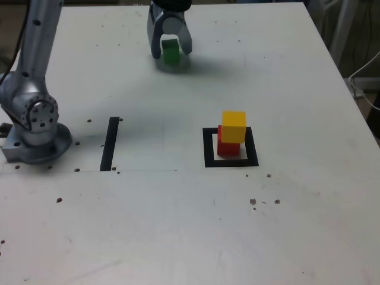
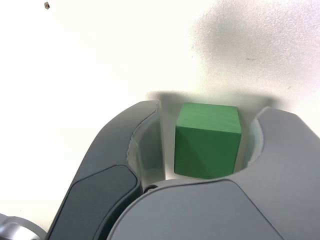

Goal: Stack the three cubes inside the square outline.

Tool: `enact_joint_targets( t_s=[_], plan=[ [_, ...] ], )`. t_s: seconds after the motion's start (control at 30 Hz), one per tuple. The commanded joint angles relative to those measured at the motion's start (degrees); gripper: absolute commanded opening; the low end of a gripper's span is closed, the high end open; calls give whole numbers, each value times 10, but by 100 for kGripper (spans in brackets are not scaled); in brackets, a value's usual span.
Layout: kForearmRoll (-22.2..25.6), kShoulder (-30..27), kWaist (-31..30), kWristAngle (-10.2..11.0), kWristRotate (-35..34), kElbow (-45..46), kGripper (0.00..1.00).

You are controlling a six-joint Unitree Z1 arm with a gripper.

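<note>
My gripper (image 2: pixel 207 150) straddles the green cube (image 2: pixel 207 141), one finger (image 2: pixel 125 150) on each side of it; in the wrist view I see a sliver of gap between each finger and the cube's face, so my jaws are partway in but I cannot tell whether they are pressing on it yet. The cube sits square between them on the white table (image 1: pixel 178 225), with no long axis to favour, so I judge the closing line is already right. In the exterior view my gripper (image 1: pixel 170 50) and the green cube (image 1: pixel 171 53) are in the upper middle of the frame. The square outline (image 1: pixel 209 148) lies well apart, toward the lower right of that frame, with the red cube (image 1: pixel 225 148) inside it and the yellow cube (image 1: pixel 234 126) on top, slightly askew. The carry must run that way.
</note>
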Motion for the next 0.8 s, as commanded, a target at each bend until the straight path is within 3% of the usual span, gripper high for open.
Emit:
enact_joint_targets(
  t_s=[0.0, 0.53, 0.77],
  plan=[
    [4, -8, -1, 2, 1, -3, 54],
    [11, -3, -9, -6, 7, -10, 20],
    [28, -17, -21, -9, 8, -24, 17]
  ],
)
